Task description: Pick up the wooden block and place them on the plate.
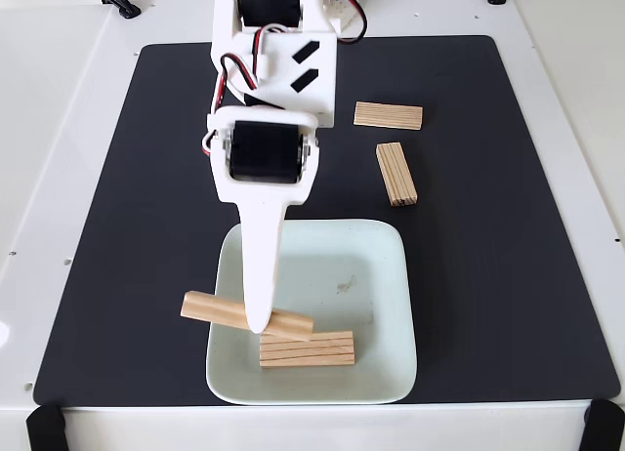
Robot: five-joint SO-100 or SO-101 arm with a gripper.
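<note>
The plate point(381, 275) sat at the near edge of the black mat point(508, 275) that covered most of the white desk point(39, 129), a little left of the middle of that edge in the fixed view. Inside it, against its near rim, one wooden block point(307, 349) lay flat with its long side along that rim. A faint smudge marked the plate's centre.

A second block point(210, 308) hung tilted over the plate's left rim, one end out past the rim above the mat, the other end over the flat block. The white claw point(258, 324) crossed its middle and held it there; the fingertips were narrow around it, though the finger in front hid just how they gripped.

Two more blocks lay on the mat toward the far right corner, just beyond the plate: one point(389, 115) lying crosswise, the other point(396, 174) nearer, lengthwise, a small gap from the plate's far rim, close to the first but not touching.

The arm point(273, 90) came down from the far edge and covered the mat's middle; its base was cut off by the frame's top. Whether the held block touched the flat one could not be told.
</note>
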